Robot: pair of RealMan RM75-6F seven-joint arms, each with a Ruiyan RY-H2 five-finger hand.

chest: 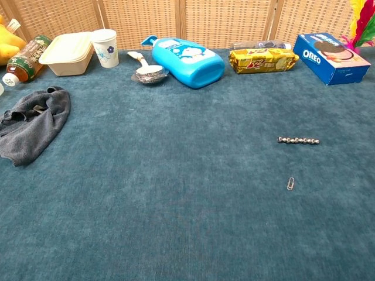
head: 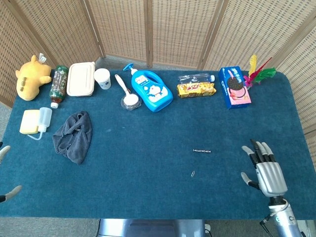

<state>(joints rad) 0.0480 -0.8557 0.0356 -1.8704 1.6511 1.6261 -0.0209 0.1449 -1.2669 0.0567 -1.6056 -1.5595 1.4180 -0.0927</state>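
Table covered in deep blue carpet-like cloth [head: 148,163], crumpled dark grey rag [head: 74,136] at left, short string of small metal beads [head: 202,150] right of centre, small silver paperclip [head: 192,173] just below it, blue plastic detergent jug [head: 151,90] lying at the back, blue Oreo biscuit box [head: 234,87] back right

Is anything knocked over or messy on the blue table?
Yes. The blue detergent bottle lies on its side instead of standing, and so does the green drink bottle by the yellow plush toy. The grey cloth sits in a crumpled heap. Nothing looks spilled or broken.
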